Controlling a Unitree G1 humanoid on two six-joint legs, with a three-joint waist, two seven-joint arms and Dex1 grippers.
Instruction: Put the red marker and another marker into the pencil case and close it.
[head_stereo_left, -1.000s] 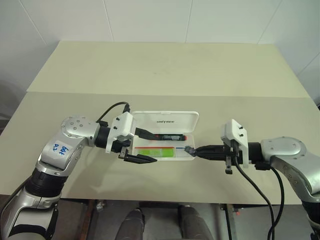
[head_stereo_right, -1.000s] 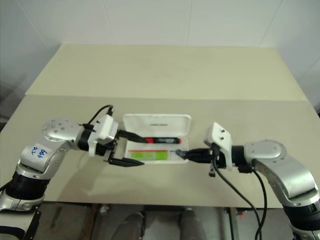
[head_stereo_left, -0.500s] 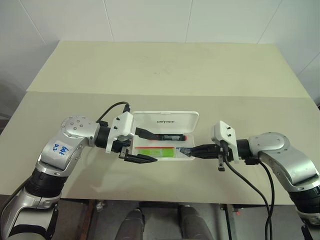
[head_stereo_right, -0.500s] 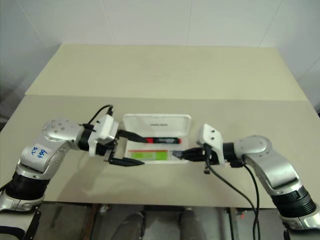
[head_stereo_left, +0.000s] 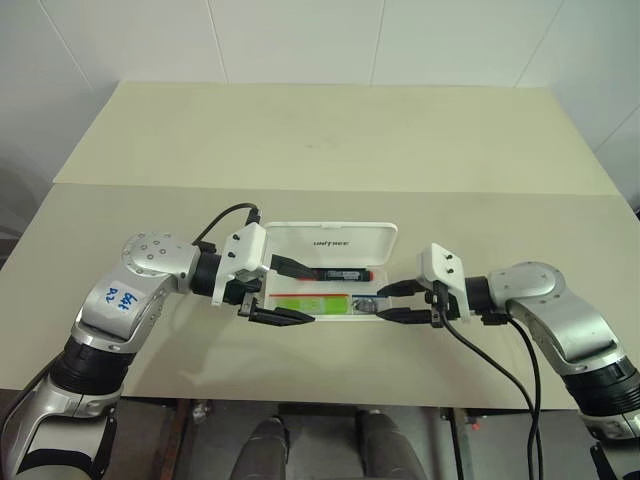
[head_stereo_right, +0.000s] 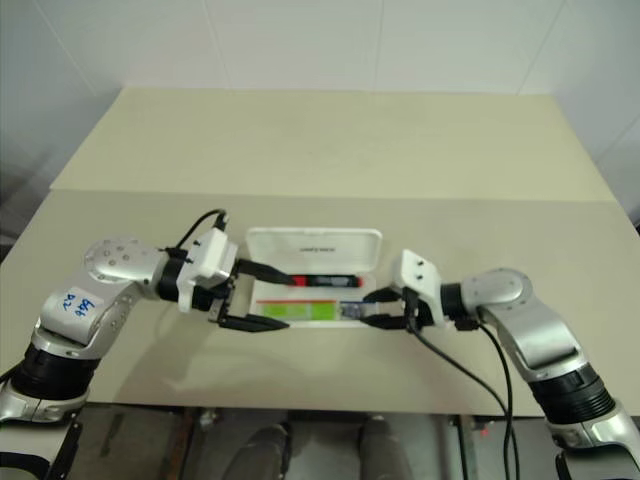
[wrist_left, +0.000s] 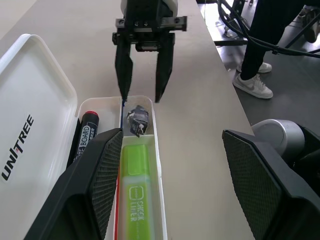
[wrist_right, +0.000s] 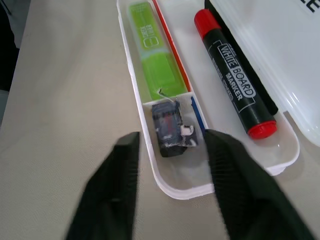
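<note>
Here we are at the pencil case (head_stereo_left: 325, 290), lying open on the worktop (head_stereo_left: 330, 150) with its lid (head_stereo_left: 335, 240) flat on the far side, and both markers are already home: the red marker (wrist_right: 234, 92) lies along the lid-side channel of the tray, and the light green highlighter (wrist_left: 137, 200) sits in the long near compartment. Loading looks complete by my reading; what is left is the closing, since the lid is not yet folded over. The right end effector (head_stereo_left: 398, 303) hovers at the case's right end with its two black fingers spread, holding nothing, just above the small end pocket where a dark clip-like object (wrist_right: 170, 129) rests. The left end effector (head_stereo_left: 290, 292) stands at the case's left end, fingers (head_stereo_left: 290, 318) also spread wide, one over the marker's side and one over the near rim, gripping nothing. Now the count: one pencil case, one red marker, one green highlighter, one small dark object in the end pocket, two end effectors. A person's leg and shoe (wrist_left: 255, 82) show beyond the worktop's edge in the left wrist view.
</note>
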